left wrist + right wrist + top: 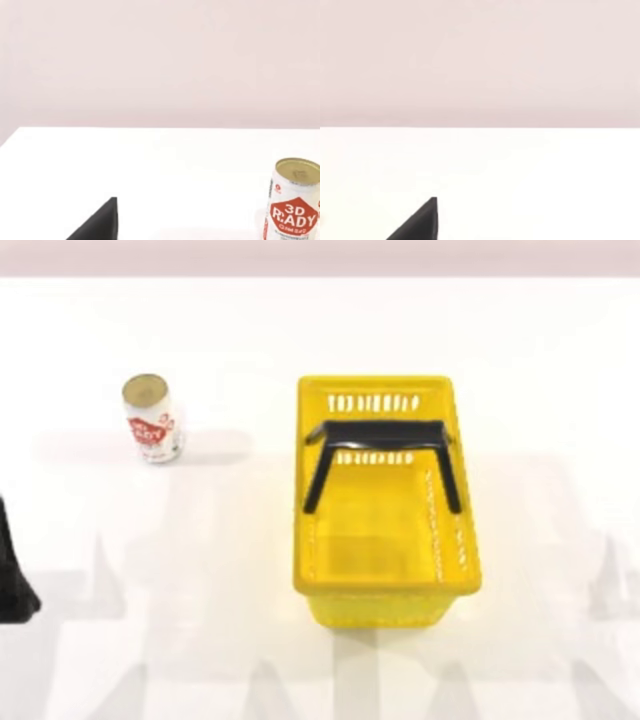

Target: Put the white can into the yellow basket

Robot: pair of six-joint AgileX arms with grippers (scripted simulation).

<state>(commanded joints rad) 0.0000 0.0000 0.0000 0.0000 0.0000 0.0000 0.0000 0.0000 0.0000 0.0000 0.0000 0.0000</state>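
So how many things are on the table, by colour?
White: 1, the white can, standing at the table's left.
Yellow: 1, the yellow basket with a black handle, in the middle.
Total: 2.

Top view looks down at a slant; wrist views face low across the table point(520, 350).

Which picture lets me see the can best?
The top view: the whole can stands upright on the table, left of the basket. The left wrist view shows it closer, red label readable, but cut off at the picture's edge. The right wrist view shows no can at all.
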